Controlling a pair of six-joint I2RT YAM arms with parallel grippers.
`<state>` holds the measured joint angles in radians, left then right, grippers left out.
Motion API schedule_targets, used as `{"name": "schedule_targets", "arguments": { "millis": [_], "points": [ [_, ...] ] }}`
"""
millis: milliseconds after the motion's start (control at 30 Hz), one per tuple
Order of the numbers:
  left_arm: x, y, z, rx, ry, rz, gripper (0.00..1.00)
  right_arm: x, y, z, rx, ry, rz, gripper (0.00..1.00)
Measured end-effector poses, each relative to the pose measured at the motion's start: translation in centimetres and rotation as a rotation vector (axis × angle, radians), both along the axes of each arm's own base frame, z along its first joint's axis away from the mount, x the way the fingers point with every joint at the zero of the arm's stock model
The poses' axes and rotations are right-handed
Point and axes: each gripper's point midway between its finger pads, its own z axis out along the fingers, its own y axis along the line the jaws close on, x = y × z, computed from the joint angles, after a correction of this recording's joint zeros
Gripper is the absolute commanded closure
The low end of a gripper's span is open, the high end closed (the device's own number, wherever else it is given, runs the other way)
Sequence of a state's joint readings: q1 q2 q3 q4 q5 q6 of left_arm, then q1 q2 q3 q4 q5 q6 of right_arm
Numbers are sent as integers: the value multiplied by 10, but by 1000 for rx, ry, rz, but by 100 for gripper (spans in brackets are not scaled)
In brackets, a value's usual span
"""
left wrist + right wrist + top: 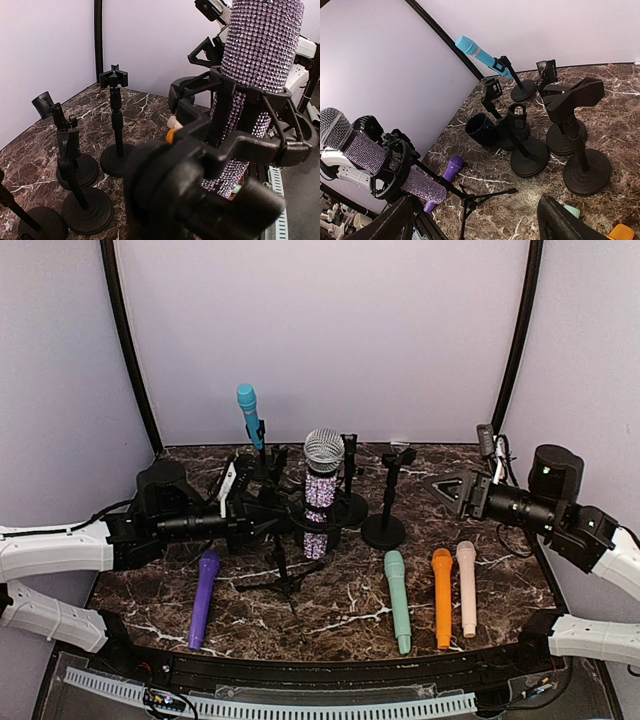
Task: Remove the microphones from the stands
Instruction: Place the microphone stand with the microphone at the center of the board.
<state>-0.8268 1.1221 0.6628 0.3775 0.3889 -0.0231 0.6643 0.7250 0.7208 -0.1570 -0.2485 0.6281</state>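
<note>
**Sparkling microphone sits in its mount, left pincer close beside it**

The rhinestone-covered lilac microphone with a silver mesh head [320, 490] stands nearly upright in the middle of the dark marble-patterned tabletop [340, 628]. It is seated in the ring-shaped shock mount of a black tripod stand [285, 578]. In the left wrist view its glittering body [260, 45] fills the upper right and passes down through the black mount ring.

The left pincer [258, 512] reaches in from the left, right up against the mount. Dark parts overlap there, so I cannot tell whether it is clenched or released. The right pincer [452, 488] hovers well apart to the right, and its fingers are spread wide at the bottom of its own view [480, 225], grasping nothing.

A teal microphone [248, 412] is clipped in a stand at the back. Several black round-based desk stands [383, 528] sit just right of the tripod. Lying flat near the front are a purple microphone [204, 597], a mint-green microphone [397, 613], an orange microphone [442, 595] and a pale pink microphone [466, 587].
</note>
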Motion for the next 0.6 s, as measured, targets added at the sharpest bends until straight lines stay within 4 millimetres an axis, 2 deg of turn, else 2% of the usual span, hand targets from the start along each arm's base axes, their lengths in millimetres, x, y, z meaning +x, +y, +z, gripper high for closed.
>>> {"name": "schedule_targets", "arguments": {
  "millis": [67, 167, 233, 267, 367, 600],
  "points": [
    [-1, -1, -1, -3, -2, -4, 81, 0, 0, -3, -3, 6, -3, 14],
    [-2, -1, -1, -12, 2, -7, 75, 1, 0, -6, -4, 13, -6, 14],
    [-3, -1, 1, -20, 4, -13, 62, 1, -1, -8, -7, 17, -10, 14],
    [-3, -1, 0, -20, 8, -16, 53, 1, -1, -9, -7, 20, -13, 14],
    [-5, -2, -1, -23, 20, -21, 39, 2, -2, -10, -9, 20, -19, 14],
    [-11, 5, 6, -26, 26, -22, 30, 2, -5, -8, -8, 15, -30, 14]
  ]
}}
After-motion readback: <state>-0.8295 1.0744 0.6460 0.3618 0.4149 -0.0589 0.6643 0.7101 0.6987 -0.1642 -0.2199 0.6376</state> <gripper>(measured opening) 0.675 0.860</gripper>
